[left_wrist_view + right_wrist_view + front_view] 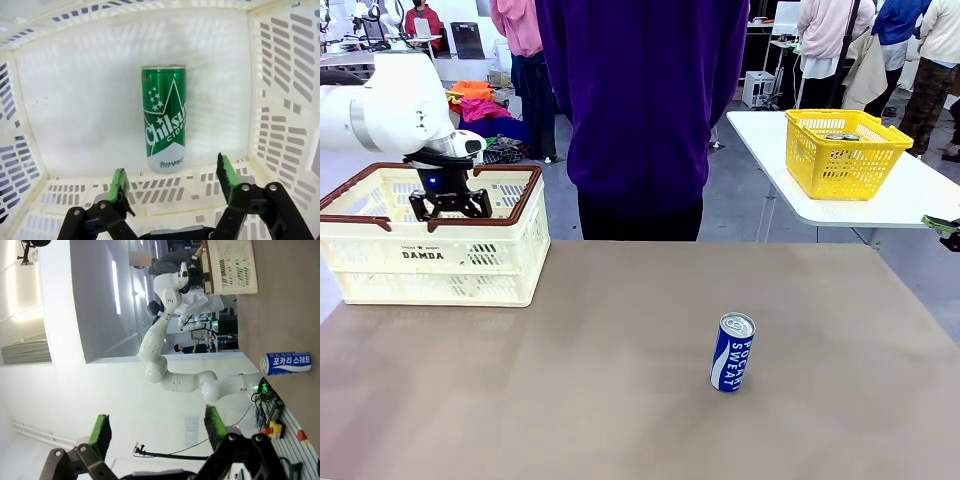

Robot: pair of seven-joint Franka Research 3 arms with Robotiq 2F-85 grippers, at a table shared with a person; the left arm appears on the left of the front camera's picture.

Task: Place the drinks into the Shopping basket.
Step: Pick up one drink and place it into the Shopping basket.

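Observation:
The cream-white Shopping basket with its brown rim stands at the table's far left. Inside it, my left gripper hangs open below the rim. In the left wrist view a green can lies on the basket floor, clear of my open left gripper. A blue Pocari Sweat can stands upright right of the table's centre, and it shows again as a blue can in the right wrist view. My right gripper is open and empty, aimed away from the table.
A person in a purple top stands at the far edge of the table. A yellow mesh basket sits on a white side table at the back right. The brown tabletop is bare around the blue can.

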